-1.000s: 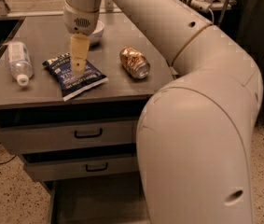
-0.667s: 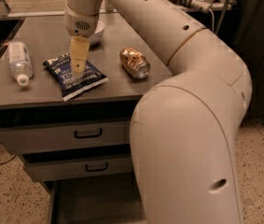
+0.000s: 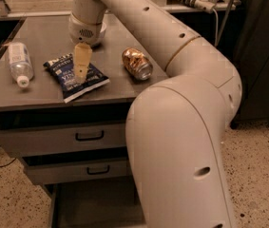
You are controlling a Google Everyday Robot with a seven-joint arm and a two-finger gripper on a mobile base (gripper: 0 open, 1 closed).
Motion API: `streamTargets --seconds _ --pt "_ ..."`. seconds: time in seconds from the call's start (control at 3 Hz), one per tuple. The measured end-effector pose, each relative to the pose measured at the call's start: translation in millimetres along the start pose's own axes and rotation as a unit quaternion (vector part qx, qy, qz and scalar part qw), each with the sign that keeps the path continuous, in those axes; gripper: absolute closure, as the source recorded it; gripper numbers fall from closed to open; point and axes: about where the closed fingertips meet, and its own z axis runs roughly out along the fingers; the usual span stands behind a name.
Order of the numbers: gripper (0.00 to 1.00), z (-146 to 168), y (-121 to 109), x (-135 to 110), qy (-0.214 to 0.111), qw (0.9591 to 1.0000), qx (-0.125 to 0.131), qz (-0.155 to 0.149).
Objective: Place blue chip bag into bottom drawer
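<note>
The blue chip bag (image 3: 92, 81) lies flat on the gray cabinet top (image 3: 43, 37), left of centre near the front edge. My gripper (image 3: 81, 66) hangs from the wrist straight above the bag, its tip at or just over the bag's middle. The bottom drawer (image 3: 93, 203) is pulled out at the foot of the cabinet and shows a bare flat floor. My arm's large white link covers its right part.
A gold can (image 3: 137, 63) lies on its side right of the bag. A clear plastic bottle (image 3: 20, 63) lies at the left of the top. Two upper drawers (image 3: 58, 139) with black handles are closed. A white bowl sits behind the wrist.
The gripper has dropped slightly toward the bag. The arm's big near link has swung left and fills slightly less of the foreground. The bag, can and bottle have not moved.
</note>
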Motion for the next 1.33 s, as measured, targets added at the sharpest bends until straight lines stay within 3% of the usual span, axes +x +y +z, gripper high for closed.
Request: streamTargets --seconds 1.0,1.33 --pt "0.0 31 -5 21 -0.009 0.9996 -0.018 0.02" --pt "0.19 31 -5 21 -0.009 0.9996 -0.018 0.02"
